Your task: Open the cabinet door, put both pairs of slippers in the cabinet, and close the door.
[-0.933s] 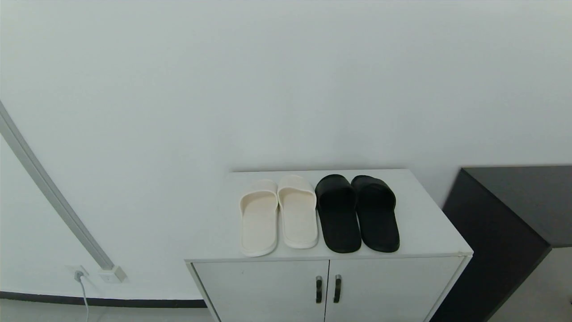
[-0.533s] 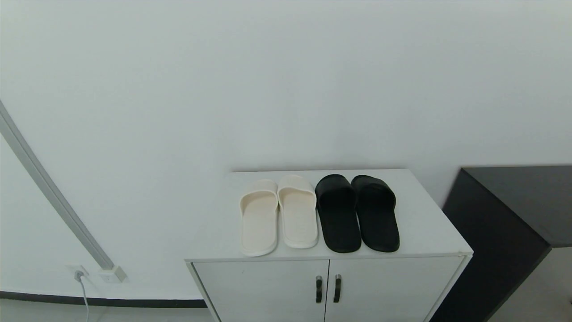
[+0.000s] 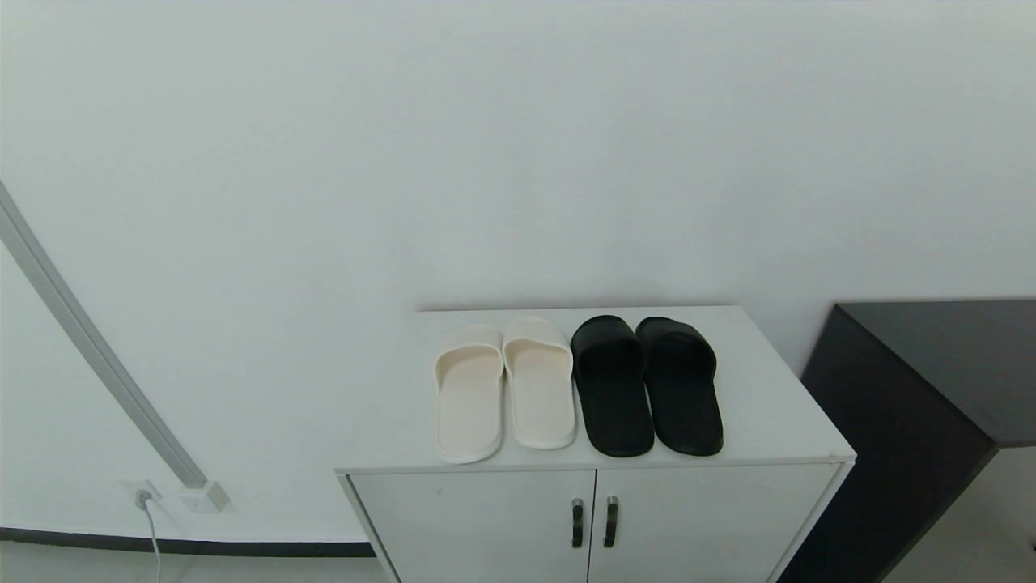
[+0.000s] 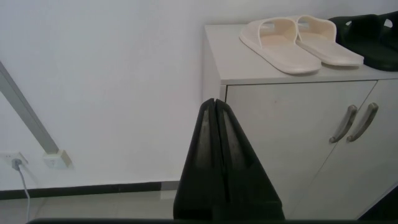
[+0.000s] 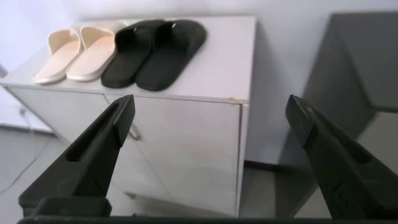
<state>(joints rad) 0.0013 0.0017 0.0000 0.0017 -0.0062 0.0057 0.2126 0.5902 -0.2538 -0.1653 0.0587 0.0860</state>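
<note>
You get open room in front of the closed cabinet doors, with the two handles side by side at the middle seam. On the cabinet top the white slippers and black slippers fill the centre (bare strips lie at either end). A dark unit crowds the cabinet's right side, and the wall closes the back.

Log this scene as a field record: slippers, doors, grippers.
black slippers: side by side on the cabinet top
white slippers: side by side, left of the black slippers
cabinet doors: both closed, handles at the middle seam
left gripper: shut, empty, apart from the cabinet doors
right gripper: open, empty, apart from the cabinet doors
</note>
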